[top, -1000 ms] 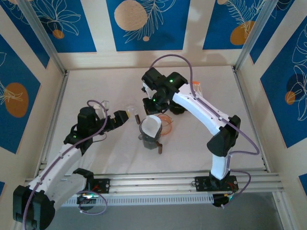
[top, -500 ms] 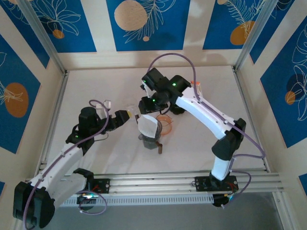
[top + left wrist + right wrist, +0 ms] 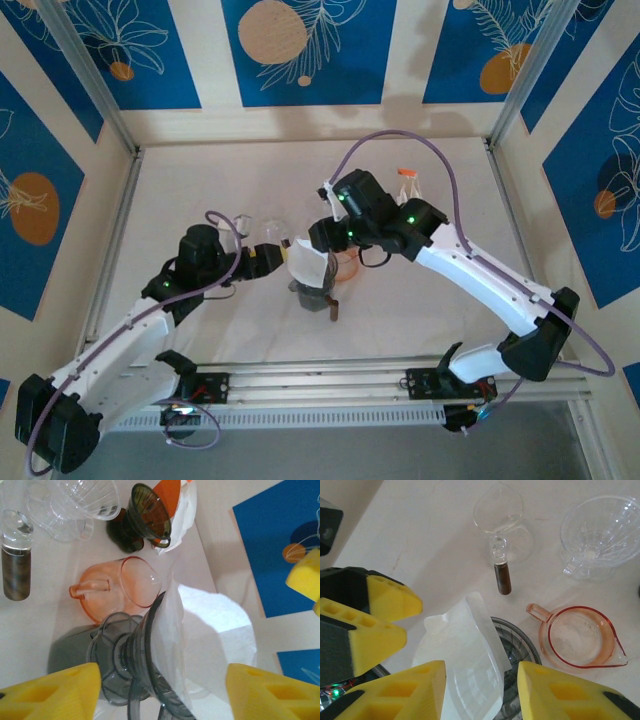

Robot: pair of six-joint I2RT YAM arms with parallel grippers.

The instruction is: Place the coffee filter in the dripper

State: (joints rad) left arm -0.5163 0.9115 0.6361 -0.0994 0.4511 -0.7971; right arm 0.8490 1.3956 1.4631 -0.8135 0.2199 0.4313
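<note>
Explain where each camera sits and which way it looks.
Top external: overhead, behind, looking down at the table; left arm and right arm show.
Left wrist: beside the grey dripper, facing the paper filter; left gripper's fingers show.
Right wrist: above the filter, looking down; right gripper's fingers show.
Shared: both wrist views catch the filter and pink pitcher.

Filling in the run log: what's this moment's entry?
coffee filter: partly in grey dripper, sticking out | left jaws: open, flanking dripper | right jaws: open above filter
</note>
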